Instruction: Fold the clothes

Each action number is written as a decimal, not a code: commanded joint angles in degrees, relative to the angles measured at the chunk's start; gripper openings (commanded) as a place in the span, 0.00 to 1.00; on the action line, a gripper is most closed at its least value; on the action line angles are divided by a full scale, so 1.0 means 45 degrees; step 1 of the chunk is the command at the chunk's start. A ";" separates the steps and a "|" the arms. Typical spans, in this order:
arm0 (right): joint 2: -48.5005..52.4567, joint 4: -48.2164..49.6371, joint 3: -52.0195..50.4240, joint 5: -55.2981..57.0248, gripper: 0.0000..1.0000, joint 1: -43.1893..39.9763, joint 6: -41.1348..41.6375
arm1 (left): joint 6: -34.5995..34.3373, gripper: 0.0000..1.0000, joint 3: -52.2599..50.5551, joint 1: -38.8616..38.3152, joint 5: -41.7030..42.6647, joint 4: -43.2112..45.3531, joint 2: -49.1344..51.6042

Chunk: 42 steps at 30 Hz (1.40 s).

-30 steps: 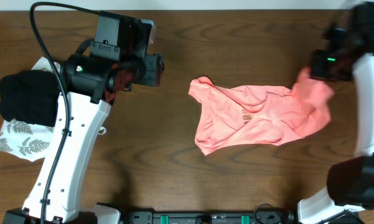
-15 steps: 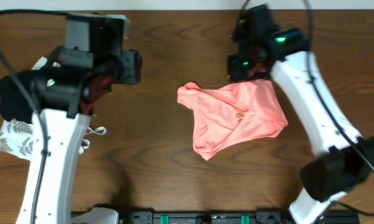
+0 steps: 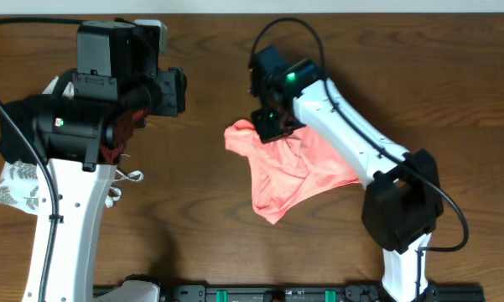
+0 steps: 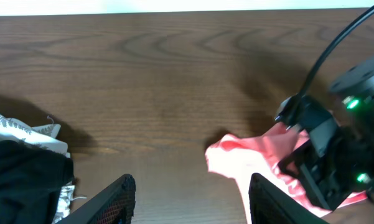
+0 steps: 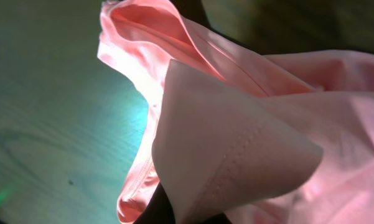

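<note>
While T-shirt (image 3: pixel 295 173) lies bunched, table (image 3: pixel 200 220) shows dark brown wood grain

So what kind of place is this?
Probably a robot lab bench, not a home: a left arm and right arm at a wooden table, with a pink T-shirt and other clothes.

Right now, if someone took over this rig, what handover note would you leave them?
Left pincer: open, empty, hovering over bare wood left of the shirt.
Right pincer: shut on the far edge of the salmon-pink thin-fabric T-shirt.
Shirt: bunched and creased, mid dark wooden table. A folded black garment lies on a white leaf-print garment at the left edge.
Done: no neat fold visible.
Left: spread the shirt flat, then fold it.
</note>
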 commanded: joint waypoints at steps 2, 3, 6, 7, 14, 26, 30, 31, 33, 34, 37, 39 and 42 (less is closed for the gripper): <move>-0.0087 -0.0078 0.0131 0.0092 0.25 0.0491 -0.0393 | -0.0068 0.59 0.0087 0.0044 -0.0102 -0.0019 0.0005; -0.0092 -0.0112 0.0131 0.0330 0.33 0.0539 -0.0393 | -0.0068 0.59 0.0087 0.0044 -0.0102 -0.0019 0.0005; -0.0204 -0.0248 0.0131 0.1010 0.45 0.0486 -0.0437 | -0.0068 0.59 0.0087 0.0044 -0.0107 -0.0078 0.0005; -0.0287 -0.0325 0.0131 0.1073 0.46 0.0418 -0.0607 | -0.0068 0.59 0.0087 0.0044 -0.0102 -0.0107 0.0010; -0.1234 -0.0797 0.0131 0.1171 0.57 -0.1020 -0.1545 | -0.0078 0.59 0.0083 0.0039 -0.0063 -0.0257 0.0136; -0.0913 -0.1545 -0.0136 -0.1593 0.85 -0.5984 -0.2429 | -0.0248 0.59 -0.0491 -0.1229 0.4158 -0.0913 0.2545; -0.0719 -0.1214 -0.1005 -0.2667 0.86 -0.6625 -0.3308 | 0.0000 0.59 -0.0758 -0.2463 0.4158 -0.0928 0.4022; -0.0695 -0.0986 -0.1355 -0.2662 0.87 -0.6703 -0.3308 | 0.0044 0.58 -0.0758 -0.2764 0.4158 -0.0933 0.4454; -0.0670 -0.0442 -0.2098 -0.2686 0.88 -0.6819 -0.3303 | 0.0044 0.51 -0.0758 -0.3264 0.4158 -0.0937 0.5221; -0.0651 -0.0155 -0.2487 -0.2832 0.88 -0.6887 -0.3308 | 0.0058 0.47 -0.0758 -0.3512 0.4158 -0.0971 0.5615; -0.0651 0.0559 -0.3599 -0.3444 0.86 -0.7082 -0.3303 | 0.0087 0.36 -0.0758 -0.4090 0.4158 -0.1277 0.6601; -0.0646 0.0976 -0.4187 -0.3531 0.86 -0.7208 -0.3288 | 0.0291 0.32 -0.0758 -0.4347 0.4148 -0.1559 0.7048; -0.0646 0.1511 -0.4920 -0.3662 0.84 -0.7349 -0.3293 | 0.0578 0.30 -0.0758 -0.4527 0.4090 -0.1637 0.7461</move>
